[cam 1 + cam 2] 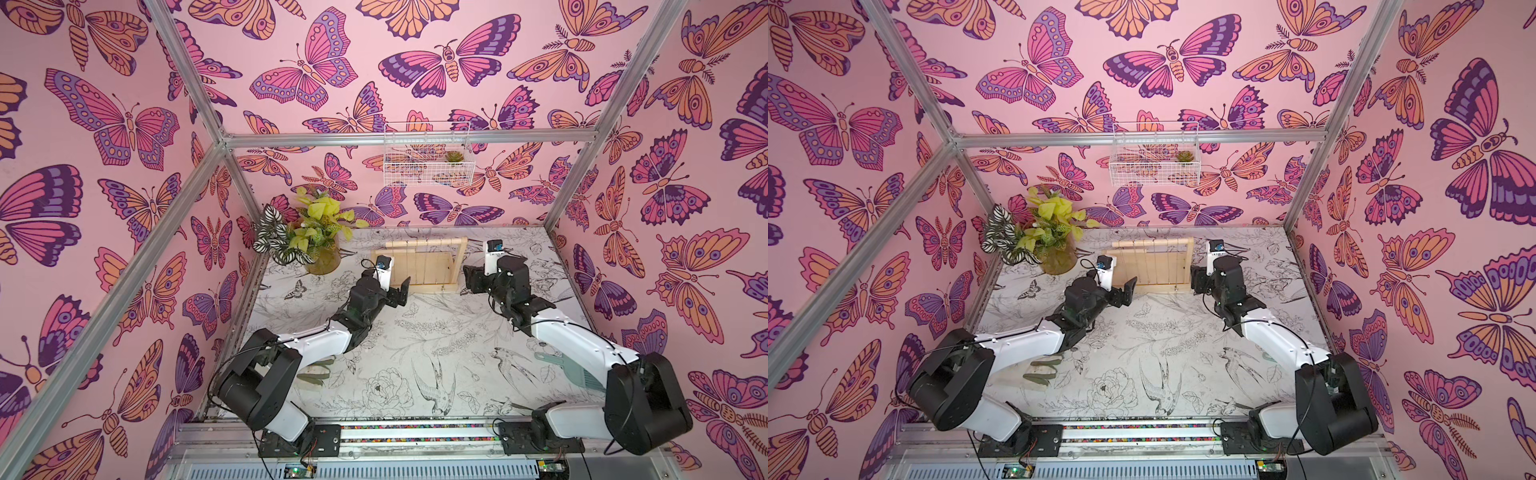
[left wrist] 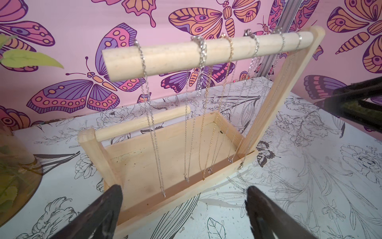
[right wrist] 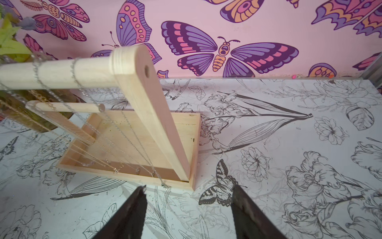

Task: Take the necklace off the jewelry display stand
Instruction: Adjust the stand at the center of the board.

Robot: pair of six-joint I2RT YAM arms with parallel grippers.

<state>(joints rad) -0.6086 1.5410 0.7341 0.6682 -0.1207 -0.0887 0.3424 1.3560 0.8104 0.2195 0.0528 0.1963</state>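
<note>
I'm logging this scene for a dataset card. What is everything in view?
jewelry display stand: one, pale wood, back centre of table
necklaces: about six, silver and gold, hanging on its top bar
potted plant: one, green and yellow, back left corner
wire basket: one, white, back wall
succulent: one, green, in the wire basket
dustpan-like item: one, teal, near table's right edge
table: one, white with black floral print
left tool: one, black, open, at stand's left end
right tool: one, black, open, at stand's right end
</note>
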